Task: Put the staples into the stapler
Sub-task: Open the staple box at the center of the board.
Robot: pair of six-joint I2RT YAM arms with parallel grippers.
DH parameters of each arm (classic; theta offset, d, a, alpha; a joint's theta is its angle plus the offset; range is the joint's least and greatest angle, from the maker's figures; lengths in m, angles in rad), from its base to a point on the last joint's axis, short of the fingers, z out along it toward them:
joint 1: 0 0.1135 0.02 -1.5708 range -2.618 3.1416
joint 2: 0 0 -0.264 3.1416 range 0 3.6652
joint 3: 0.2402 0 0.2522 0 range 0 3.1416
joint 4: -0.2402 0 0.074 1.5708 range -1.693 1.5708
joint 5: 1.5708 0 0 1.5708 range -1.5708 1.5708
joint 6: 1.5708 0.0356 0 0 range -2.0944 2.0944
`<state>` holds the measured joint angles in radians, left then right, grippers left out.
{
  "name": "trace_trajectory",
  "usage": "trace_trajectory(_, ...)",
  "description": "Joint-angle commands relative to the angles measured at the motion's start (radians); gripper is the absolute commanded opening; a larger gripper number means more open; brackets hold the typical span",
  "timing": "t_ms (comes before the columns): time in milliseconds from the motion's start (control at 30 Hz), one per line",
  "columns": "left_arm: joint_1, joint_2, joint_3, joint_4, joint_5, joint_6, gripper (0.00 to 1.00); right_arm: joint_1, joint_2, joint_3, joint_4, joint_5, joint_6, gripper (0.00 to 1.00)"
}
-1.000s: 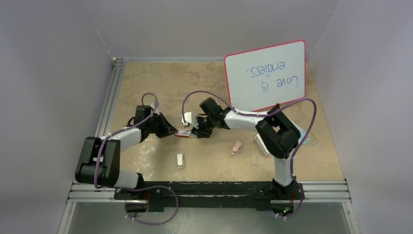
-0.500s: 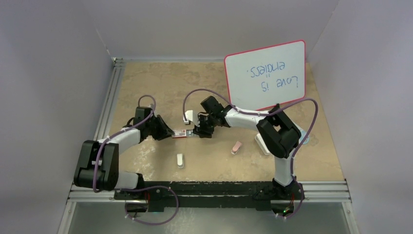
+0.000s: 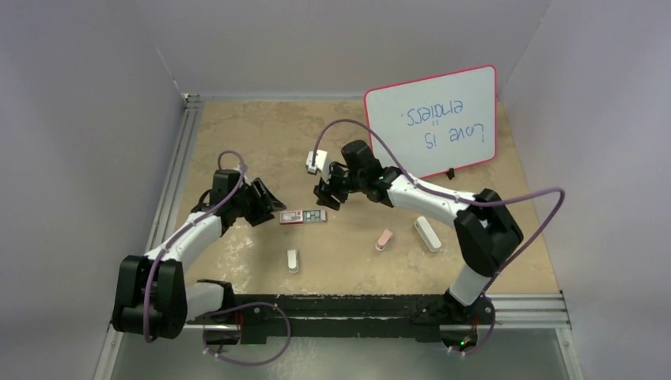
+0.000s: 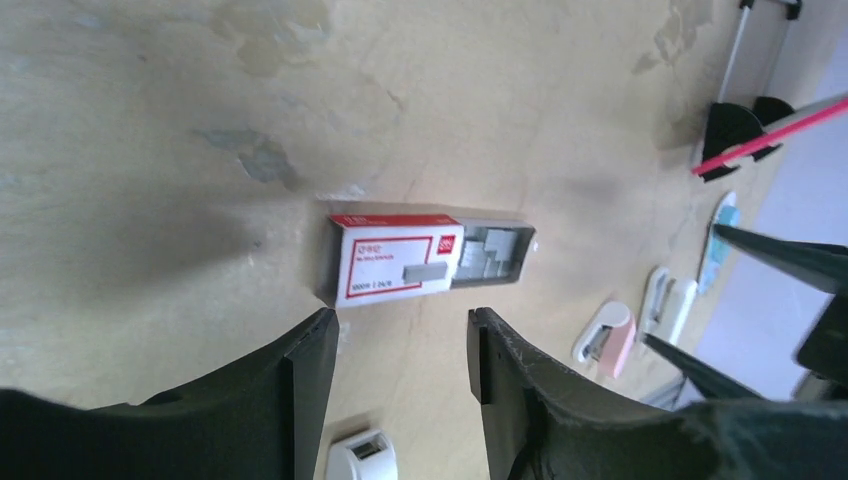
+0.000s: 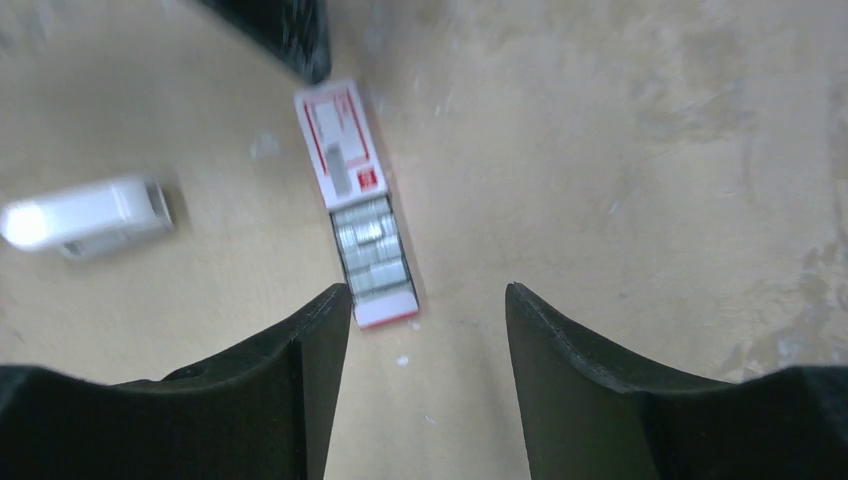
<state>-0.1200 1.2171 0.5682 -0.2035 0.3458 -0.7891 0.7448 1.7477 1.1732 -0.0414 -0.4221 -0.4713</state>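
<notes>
white arms (image 3: 427,203) with black joints, black tapered fingers (image 4: 290,400) (purple cables (image 3: 348,122) alongside)

The box (image 3: 294,216) lay on the bench (image 3: 253,134), its tray (image 4: 527,258) projecting rightward with the staples (image 3: 316,215) in it. The first stapler (image 3: 293,260) lay before the box. The second stapler (image 3: 384,239) and third stapler (image 3: 428,234) lay rightward, with the whiteboard (image 3: 431,123) behind them.

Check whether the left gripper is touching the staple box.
Cannot tell. In the left wrist view, one fingertip of the left gripper appears right at the staple box's near corner. The top view is too small to settle whether they touch.
</notes>
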Motion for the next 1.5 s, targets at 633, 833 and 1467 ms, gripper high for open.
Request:
trace_trajectory(633,-0.185,0.124,-0.112,0.288,-0.047,-0.281,0.45,0.066,0.007,-0.076,0.320,0.341,0.574,0.65)
trace_trajectory(833,-0.182,0.195,-0.068,0.279,-0.090,-0.291,0.37,0.085,0.055,-0.097,0.332,0.214,0.367,0.61)
trace_trajectory(1467,-0.121,0.278,0.016,0.237,-0.053,-0.188,0.38,0.115,0.144,-0.091,0.288,0.148,0.126,0.64)
